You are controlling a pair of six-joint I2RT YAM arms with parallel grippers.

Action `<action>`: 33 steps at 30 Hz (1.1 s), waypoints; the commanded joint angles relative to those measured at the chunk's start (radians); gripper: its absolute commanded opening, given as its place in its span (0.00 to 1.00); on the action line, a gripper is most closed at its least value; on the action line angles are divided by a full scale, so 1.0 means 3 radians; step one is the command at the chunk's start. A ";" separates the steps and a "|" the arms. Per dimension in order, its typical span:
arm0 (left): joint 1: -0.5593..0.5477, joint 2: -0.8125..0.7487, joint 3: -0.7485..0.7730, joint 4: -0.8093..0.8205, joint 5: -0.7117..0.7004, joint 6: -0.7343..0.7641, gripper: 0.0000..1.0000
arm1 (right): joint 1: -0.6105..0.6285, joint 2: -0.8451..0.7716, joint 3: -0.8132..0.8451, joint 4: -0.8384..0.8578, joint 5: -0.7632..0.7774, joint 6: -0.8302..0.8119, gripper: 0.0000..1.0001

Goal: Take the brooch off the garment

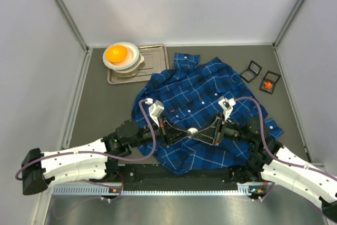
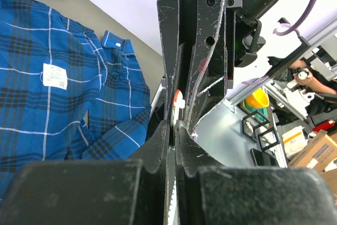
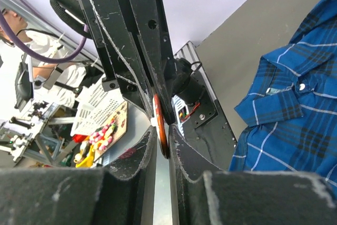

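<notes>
The dark-blue plaid shirt (image 1: 200, 85) lies spread on the grey table and also shows in the left wrist view (image 2: 31, 114) and the right wrist view (image 3: 300, 125). Both grippers meet tip to tip over its lower middle. The brooch (image 1: 192, 130) is a small white spot between them. In the right wrist view it is an orange-red disc (image 3: 159, 114) seen edge-on, and my right gripper (image 3: 161, 135) is shut on it. My left gripper (image 2: 175, 125) is shut, with the brooch's white and orange part (image 2: 178, 98) at its tips. No cloth shows between either pair of jaws.
A metal tray (image 1: 155, 56) at the back left holds stacked white bowls with an orange ball (image 1: 117, 54). Two small black boxes (image 1: 251, 70) (image 1: 270, 82) stand at the back right, one with an orange item. A white tag (image 2: 54, 75) is sewn on the shirt.
</notes>
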 commanded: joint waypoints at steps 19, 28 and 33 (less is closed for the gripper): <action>-0.0041 0.0025 0.0228 0.0096 0.0363 0.0238 0.00 | -0.0021 -0.0189 -0.0197 0.0156 0.0659 0.0540 0.00; -0.0041 -0.0092 0.0110 0.0235 0.0225 0.0305 0.00 | -0.0021 -0.0246 -0.0386 0.0355 0.0853 0.0980 0.00; -0.0041 -0.0133 0.0085 0.0260 0.0210 0.0325 0.00 | -0.0021 -0.0307 -0.0448 0.0360 0.0945 0.1088 0.00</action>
